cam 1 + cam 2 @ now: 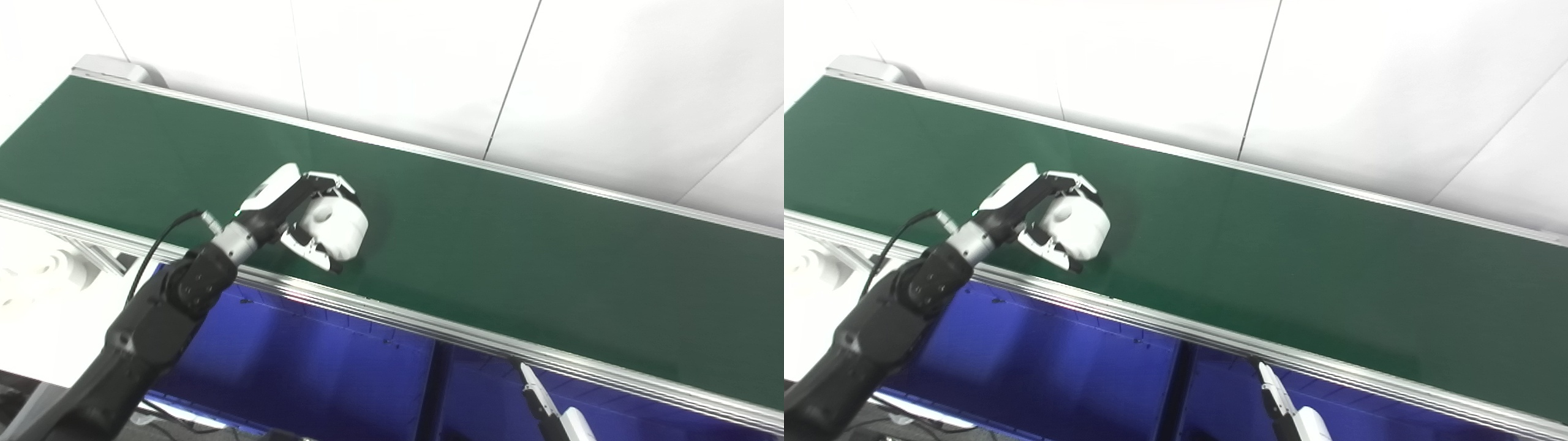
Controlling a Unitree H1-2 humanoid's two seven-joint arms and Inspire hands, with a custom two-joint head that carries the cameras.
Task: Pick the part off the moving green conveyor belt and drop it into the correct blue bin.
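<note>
Left eye view is showing my left hand (309, 220) wrapping a white part (335, 228) over the green belt (520, 257), fingers (327, 182) curling over the top and the thumb pressing in from below, so I am reading it as clamped on the part. The part is sitting inside that grasp, near the belt's front rail (392, 315); whether it is touching the belt or just above it, I cannot tell (a dim shadow is lying on the green right beside it).

For this step I am wanting a straight lift before any sideways swing, since the belt would be dragging at anything resting on it. The part is looking smooth and rounded, so I am judging it likely to slip if the wrist rolls quickly.

The blue bins (318, 367) are lying just past the rail, on my side, with a divider (432, 392) between two compartments. Which one is correct, I cannot say from here.

My right hand (1292, 413) is barely peeking in at the bottom edge; its state I cannot tell.
</note>
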